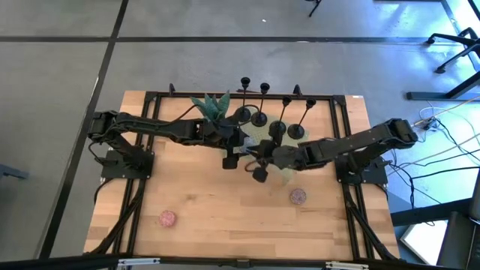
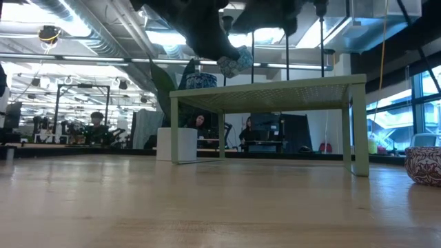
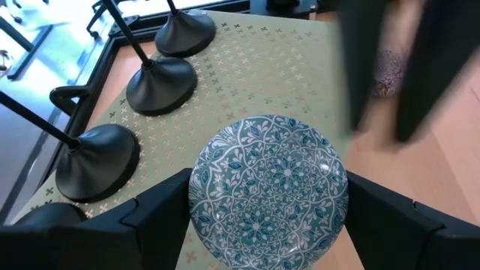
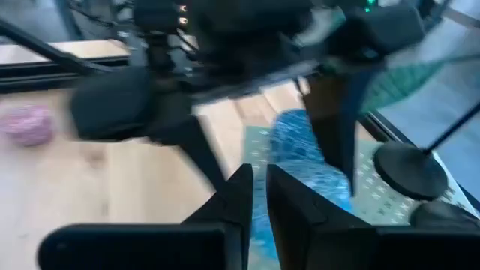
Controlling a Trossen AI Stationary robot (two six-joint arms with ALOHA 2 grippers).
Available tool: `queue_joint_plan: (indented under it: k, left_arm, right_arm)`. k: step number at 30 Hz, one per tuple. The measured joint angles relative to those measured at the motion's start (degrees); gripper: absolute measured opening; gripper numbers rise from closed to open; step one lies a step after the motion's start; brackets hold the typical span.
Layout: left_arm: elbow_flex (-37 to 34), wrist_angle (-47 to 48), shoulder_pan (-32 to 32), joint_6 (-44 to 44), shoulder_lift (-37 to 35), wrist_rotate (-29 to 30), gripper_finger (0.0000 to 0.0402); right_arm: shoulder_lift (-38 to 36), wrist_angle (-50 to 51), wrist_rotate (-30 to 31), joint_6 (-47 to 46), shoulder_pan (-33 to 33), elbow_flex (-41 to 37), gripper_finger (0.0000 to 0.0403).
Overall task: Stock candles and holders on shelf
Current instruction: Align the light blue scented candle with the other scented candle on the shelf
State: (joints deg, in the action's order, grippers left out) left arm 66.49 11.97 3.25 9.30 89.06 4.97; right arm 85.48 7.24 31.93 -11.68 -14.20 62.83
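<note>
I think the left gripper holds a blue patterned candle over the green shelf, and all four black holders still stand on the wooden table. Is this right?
Not quite. The holders stand on the shelf, not on the wooden table; the left wrist view shows their round bases on the perforated green panel. The rest holds: the left gripper holds a blue patterned candle over the shelf.

Right claw [image 4: 259,196] blurred; shelf [image 1: 264,135] mostly hidden by arms.

Four black holders [image 1: 259,118] stand on one green shelf [image 2: 275,93]. Two pink candles [image 1: 166,218] lie on the table, and two blue candles are seen.
</note>
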Motion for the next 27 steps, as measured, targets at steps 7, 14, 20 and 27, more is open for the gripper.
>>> queue_joint_plan:
  k: [7, 14, 20, 27]
  left_arm:
    - [-0.01, 0.07, 0.11, 0.57, 0.0, 0.01, 0.03]
    - [-0.07, -0.17, 1.2, 1.12, 1.08, 0.02, 0.03]
    - [0.17, -1.26, 1.84, 2.15, 3.85, 0.35, 0.03]
    - [0.17, -1.41, 2.03, 2.07, 3.76, 0.87, 0.03]
  right_arm:
    - [1.26, -0.02, -1.97, -1.33, 3.07, 0.0, 0.0041]
    - [1.26, 0.79, -2.14, -1.37, 4.57, 0.0, 0.0041]
    - [1.26, 3.45, -2.59, -1.83, 4.81, 0.0, 0.0041]
    - [1.26, 5.51, -3.53, -2.5, 5.12, 0.0, 0.0041]
